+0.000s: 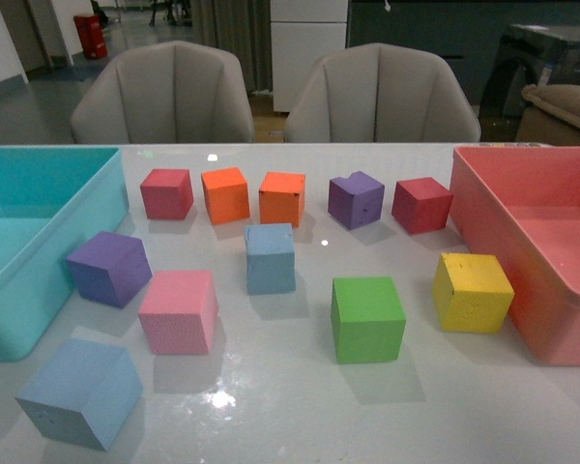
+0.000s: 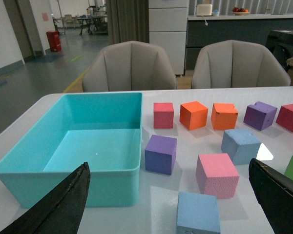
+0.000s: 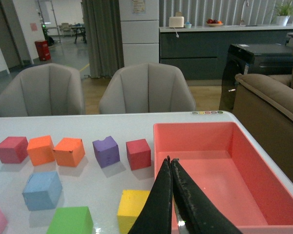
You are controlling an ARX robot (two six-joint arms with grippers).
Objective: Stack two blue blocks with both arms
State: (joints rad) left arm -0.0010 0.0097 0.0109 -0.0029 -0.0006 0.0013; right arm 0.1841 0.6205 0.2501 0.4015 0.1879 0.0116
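Observation:
One light-blue block stands in the middle of the white table; it also shows in the left wrist view and the right wrist view. The other light-blue block lies at the front left, by the teal bin. In the left wrist view it sits low between the wide-open left gripper's fingers. My left gripper is open and empty. My right gripper is shut and empty, above the pink bin's near edge. Neither arm shows in the front view.
Other cubes on the table: red, two orange, notched purple, dark red, purple, pink, green, yellow. A pink bin stands at the right. Two grey chairs are behind.

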